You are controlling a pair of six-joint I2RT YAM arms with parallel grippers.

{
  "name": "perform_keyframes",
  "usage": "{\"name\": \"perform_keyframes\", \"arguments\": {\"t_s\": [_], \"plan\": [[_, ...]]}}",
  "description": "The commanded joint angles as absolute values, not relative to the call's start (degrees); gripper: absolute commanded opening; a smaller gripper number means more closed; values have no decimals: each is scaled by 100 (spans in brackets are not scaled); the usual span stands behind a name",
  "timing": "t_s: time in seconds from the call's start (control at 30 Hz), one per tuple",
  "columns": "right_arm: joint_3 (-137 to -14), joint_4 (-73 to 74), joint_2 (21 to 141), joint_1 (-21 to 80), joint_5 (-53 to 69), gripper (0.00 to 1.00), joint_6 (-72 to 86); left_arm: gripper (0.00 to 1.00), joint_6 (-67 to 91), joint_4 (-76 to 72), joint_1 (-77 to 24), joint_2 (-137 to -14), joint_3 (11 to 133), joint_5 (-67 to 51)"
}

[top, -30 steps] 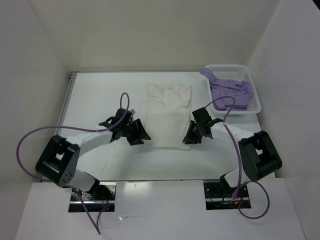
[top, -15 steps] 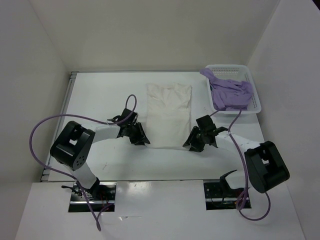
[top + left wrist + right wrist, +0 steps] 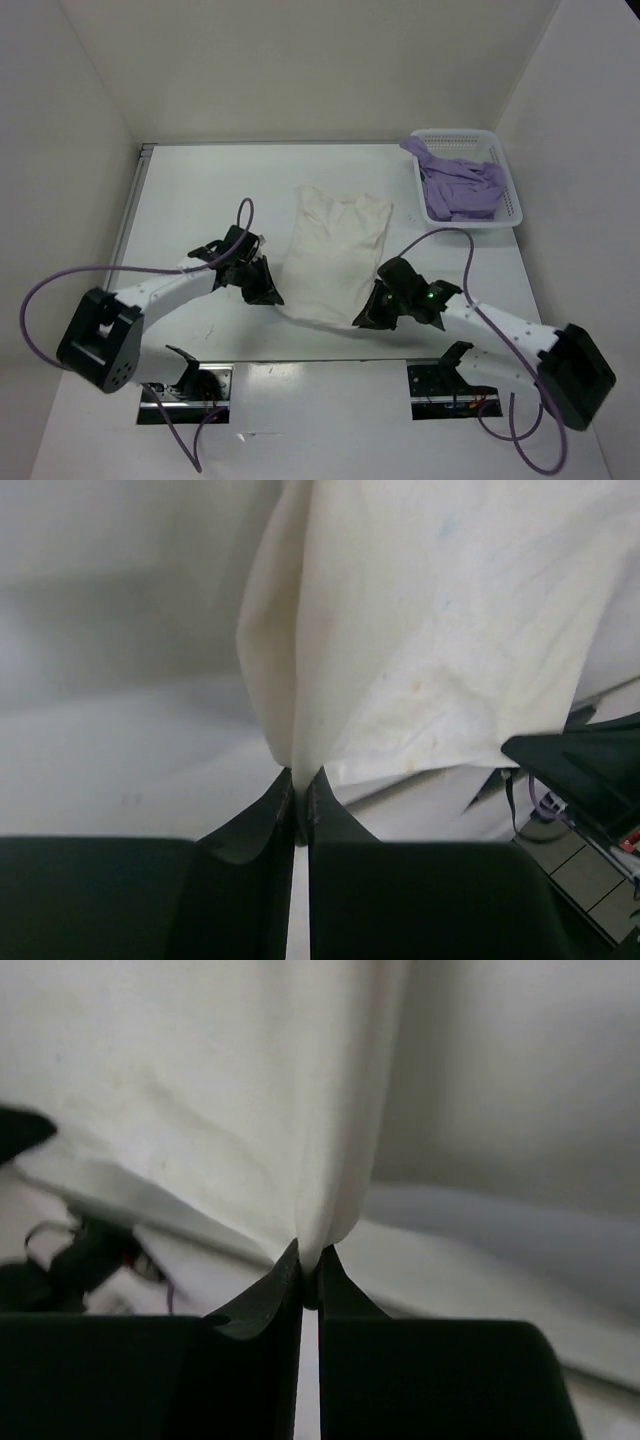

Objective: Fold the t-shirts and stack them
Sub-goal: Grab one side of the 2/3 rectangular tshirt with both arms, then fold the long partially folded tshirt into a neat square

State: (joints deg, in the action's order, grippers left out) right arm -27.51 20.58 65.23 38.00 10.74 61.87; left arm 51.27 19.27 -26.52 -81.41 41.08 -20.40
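Both arms are sitting closer to their bases than a second ago, and the white shirt (image 3: 335,250) is lying skewed, its near end drawn toward them. It is resting mid-table (image 3: 200,190), folded into a long strip. Its long axis is running away from the arms, with the far end leaning slightly right.

The near hem is stretching between the two grippers. The left gripper (image 3: 268,292) is holding the near left corner and the right gripper (image 3: 368,315) the near right corner, so each arm is nearest its own corner.

In both wrist views the jaws are pressing together on a thin pinch of cloth, and the fabric is fanning away beyond the tips. The hem seems to be lifting a little off the table, though this is hard to confirm.

All the rest of the shirt is lying straight ahead of both pairs of jaws. Carrying the hem forward along the long axis would probably lay it over the far half.

A purple shirt (image 3: 458,185) is lying heaped in the basket (image 3: 512,215) at the far right, well apart. No green shirt is showing.
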Motion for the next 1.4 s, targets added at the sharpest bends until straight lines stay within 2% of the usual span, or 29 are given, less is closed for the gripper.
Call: {"name": "perform_keyframes", "arguments": {"t_s": [0.0,0.07,0.13,0.17,0.27,0.3,0.4,0.43,0.5,0.53,0.6,0.67,0.77,0.8,0.87,0.9,0.93,1.03,1.13,1.17,1.2,1.23,1.3,1.37], "plan": [[-2768,3206,5139,4254,1187,0,7250,1,4887,3337,-2672,-7088,4348,-2137],[-3066,3819,4748,4106,1073,0,7147,0,4817,3882,-2523,-6839,4683,-2074],[-3654,3990,4964,3659,1124,0,6621,0,4755,4069,-2278,-6863,5226,-2074],[-3882,3990,5209,3030,1212,0,5905,0,4685,3939,-2181,-6951,5395,-2074],[-4788,3754,6273,2209,1213,0,4995,0,4624,3280,-1864,-7521,5922,-2127],[-5190,3466,6580,1632,1274,0,4522,0,4527,3165,-1863,-8045,6411,-1962],[-5964,2938,7819,934,1274,0,4001,0,4325,2752,-1758,-9301,7614,-1767],[-6177,2883,8466,845,1179,0,3912,0,4324,2594,-1758,-9647,7933,-1688],[-6807,2813,9032,721,950,0,3710,0,4263,2575,-1758,-10754,8636,-1627],[-6977,2813,9531,721,862,0,3709,0,4210,2741,-1706,-11123,9492,-1739],[-7373,2673,9912,589,739,0,3647,0,4297,2742,-1705,-11890,10061,-1740],[-7627,2602,10350,589,581,0,3647,3,4367,2549,-1705,-12398,10526,-1477],[-7883,2602,10730,589,378,0,3647,14,4368,2680,-1653,-12979,11054,-1406],[-7953,2602,10731,589,317,5,3700,25,4438,2681,-1574,-13051,11057,-1406],[-8182,2602,10793,589,229,15,3700,38,4552,2445,-1468,-12982,11057,-1686],[-8252,2654,10732,658,229,24,3700,45,4614,2139,-1416,-12860,10796,-1766],[-8357,2654,10662,764,229,29,3700,53,4666,2014,-1354,-12536,10680,-1767],[-8350,2707,10241,1027,36,42,3700,56,4667,1732,-1354,-11842,10233,-1652],[-7799,2576,9652,1299,35,51,3752,48,4667,1354,-1642,-11183,9538,-1652],[-7639,2471,9537,1301,35,51,3823,46,4719,1284,-1757,-11075,9101,-1722],[-7464,2391,9380,1379,348,46,3823,46,4720,1109,-1888,-11005,8888,-1723],[-7201,2260,9378,1449,508,28,3823,46,4798,994,-2116,-10952,8703,-1784],[-7128,2189,9526,1599,650,14,3841,45,4983,651,-2249,-11143,8351,-1898],[-7267,2249,9798,1809,650,3,3728,43,4983,598,-2302,-11389,8350,-2039]]}}
